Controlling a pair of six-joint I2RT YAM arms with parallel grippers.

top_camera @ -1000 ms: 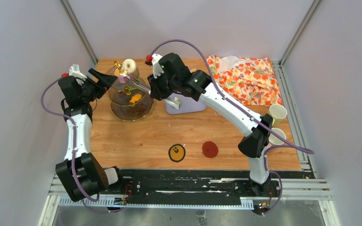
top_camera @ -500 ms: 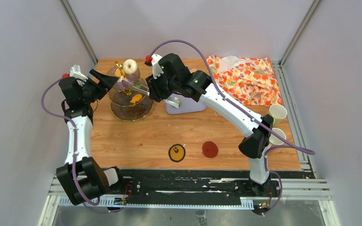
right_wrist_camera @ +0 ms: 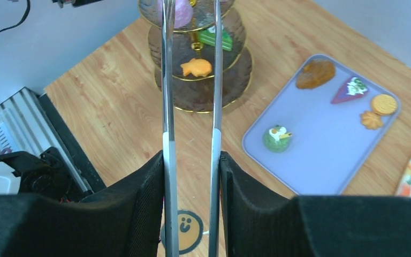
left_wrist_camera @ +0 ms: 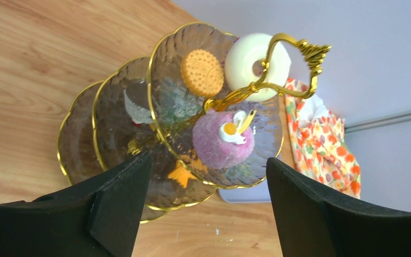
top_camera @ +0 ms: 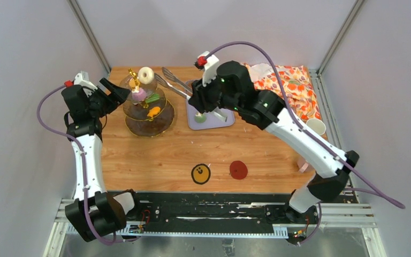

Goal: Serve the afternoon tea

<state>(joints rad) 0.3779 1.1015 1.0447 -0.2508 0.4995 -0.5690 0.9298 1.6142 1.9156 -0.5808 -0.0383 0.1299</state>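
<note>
The three-tier glass stand (top_camera: 163, 119) with its gold handle (top_camera: 134, 73) stands at the back left. It carries a white donut (top_camera: 146, 75), a purple cake (top_camera: 139, 95), a green cake (top_camera: 152, 98) and an orange fish biscuit (top_camera: 153, 112). My left gripper (top_camera: 119, 92) is open and empty just left of the stand (left_wrist_camera: 112, 107), apart from it. My right gripper (top_camera: 195, 97) is shut on the metal tongs (top_camera: 172, 81), right of the stand. The tongs (right_wrist_camera: 167, 107) are open and empty. A cream mug (top_camera: 316, 127) stands at the right edge; a pink one (top_camera: 303, 165) is partly hidden.
The lilac tray (right_wrist_camera: 321, 155) lies right of the stand with a green pastry (right_wrist_camera: 277, 138), a brown one (right_wrist_camera: 314, 73), a purple wedge cake (right_wrist_camera: 348, 90) and two orange biscuits (right_wrist_camera: 383, 104). A flowered cloth (top_camera: 289, 85) lies back right. Smiley (top_camera: 200, 173) and red (top_camera: 238, 169) stickers mark the front.
My right arm has drawn the tongs back to the right, away from the stand. A green cake now shows on the stand. The left arm has barely moved.
</note>
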